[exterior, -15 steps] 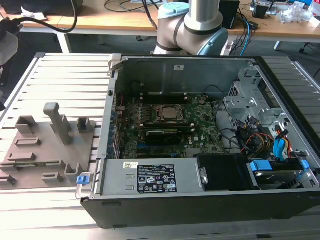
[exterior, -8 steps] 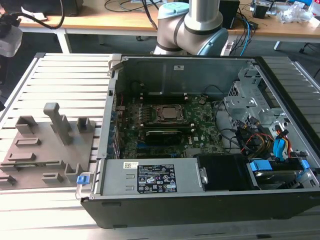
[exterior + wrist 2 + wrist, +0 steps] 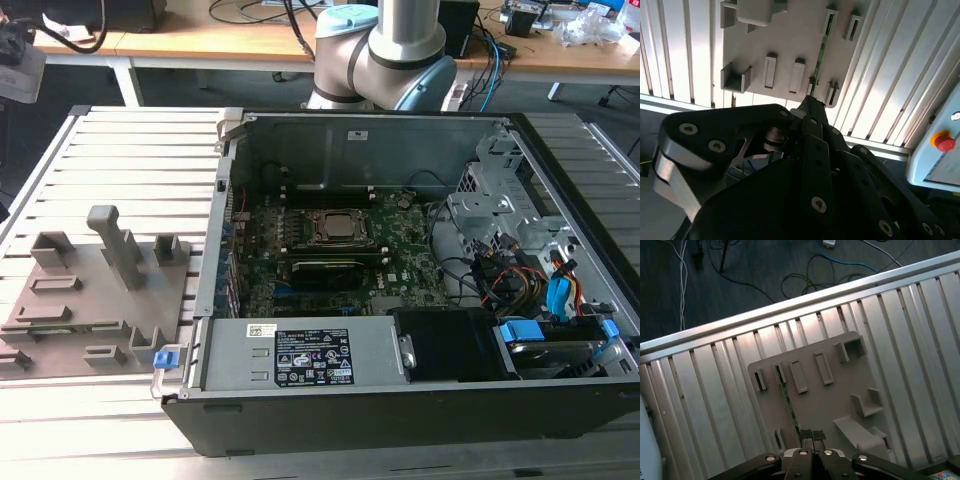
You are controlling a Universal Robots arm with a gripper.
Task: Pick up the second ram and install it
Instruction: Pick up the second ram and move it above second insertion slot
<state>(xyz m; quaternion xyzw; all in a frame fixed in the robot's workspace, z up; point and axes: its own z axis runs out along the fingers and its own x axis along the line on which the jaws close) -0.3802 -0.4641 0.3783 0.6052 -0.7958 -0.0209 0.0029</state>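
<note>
Over slatted bench [image 3: 710, 375], hovering gripper [image 3: 812, 436] above grey tray [image 3: 840, 395].
Holding fingers [image 3: 806, 436] together, empty; lining up with second ram [image 3: 788, 400], standing edge-up in slots for pinching.

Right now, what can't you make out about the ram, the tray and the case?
- The ram: its near end is hidden behind the gripper in both wrist views, so contact can't be judged.
- The motherboard: its slots are too small in the exterior view to tell filled from empty.
- The tray: a corner is cut off by the exterior view's left edge.
</note>
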